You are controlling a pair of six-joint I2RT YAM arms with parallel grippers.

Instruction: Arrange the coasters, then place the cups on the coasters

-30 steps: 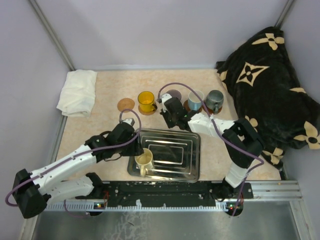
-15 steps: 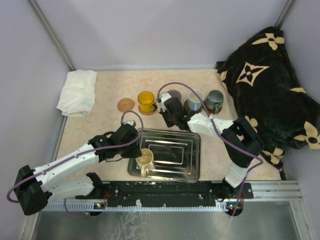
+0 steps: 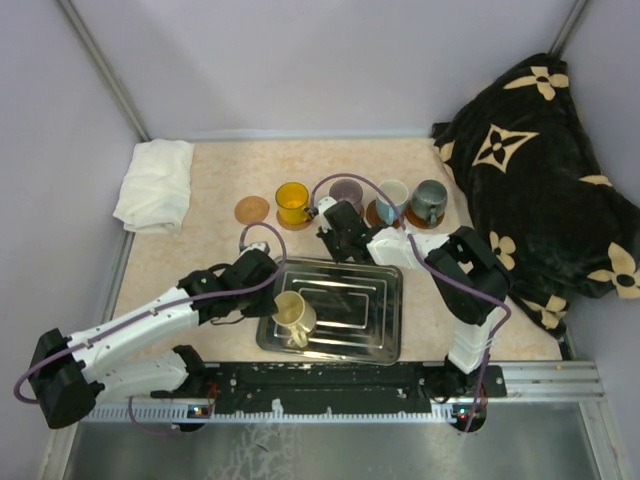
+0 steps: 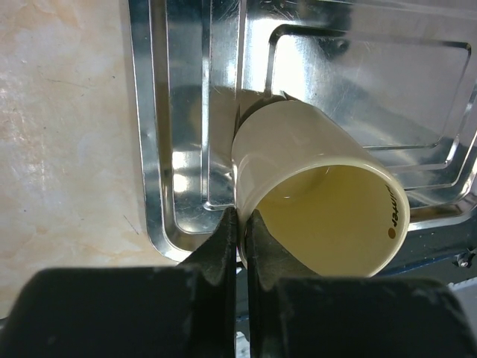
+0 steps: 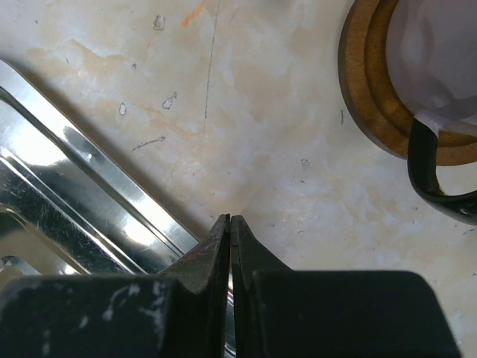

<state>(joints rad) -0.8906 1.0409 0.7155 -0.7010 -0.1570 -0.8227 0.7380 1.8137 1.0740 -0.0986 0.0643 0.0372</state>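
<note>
A cream cup (image 3: 292, 314) (image 4: 320, 201) leans tilted in the steel tray (image 3: 350, 320) (image 4: 186, 112). My left gripper (image 3: 275, 297) (image 4: 240, 221) is shut on its rim, one finger inside and one outside. In a row behind the tray stand a yellow cup (image 3: 293, 202), a purple-grey cup (image 3: 347, 191) (image 5: 440, 52), a pale blue cup (image 3: 391, 200) and a dark grey-green cup (image 3: 430, 200), each on a brown coaster (image 5: 373, 112). Left of them lies a bare coaster (image 3: 252, 210). My right gripper (image 3: 335, 238) (image 5: 230, 221) is shut on nothing, low over the table between the purple-grey cup and the tray's far edge.
A folded white cloth (image 3: 155, 185) lies at the back left. A black blanket with tan flowers (image 3: 540, 170) is heaped along the right side. Metal frame posts rise at both back corners.
My left gripper has shut on the cream cup's rim and the cup has tipped over to a slant. My right gripper has come down lower near the purple-grey cup.
</note>
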